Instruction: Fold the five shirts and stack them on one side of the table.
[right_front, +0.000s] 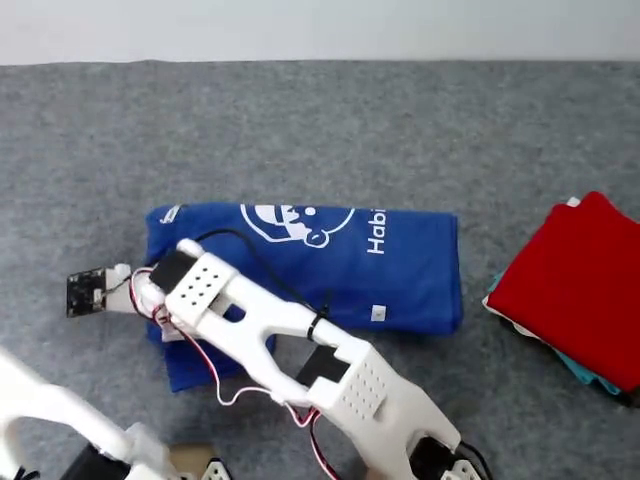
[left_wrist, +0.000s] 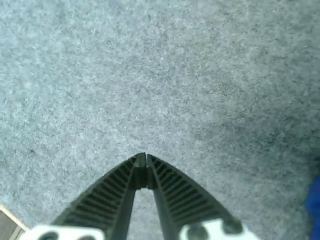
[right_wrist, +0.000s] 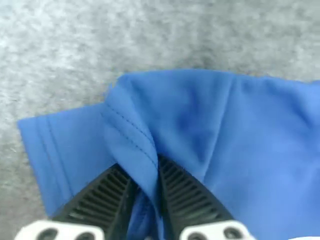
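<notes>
Grey felt covers my table (right_front: 300, 130). Right gripper (right_wrist: 145, 180) pinches a fold of the blue shirt (right_wrist: 225, 130); left gripper (left_wrist: 141, 170) sits closed, empty.

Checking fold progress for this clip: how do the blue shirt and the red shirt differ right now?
The blue shirt lies mid-table as a wide, part-folded rectangle; the red shirt is a compact fold at the right edge. The blue shirt rests directly on the table; the red shirt tops a stack of other garments. The right gripper pinches the blue shirt; no gripper touches the red shirt. Both lie flat.
</notes>
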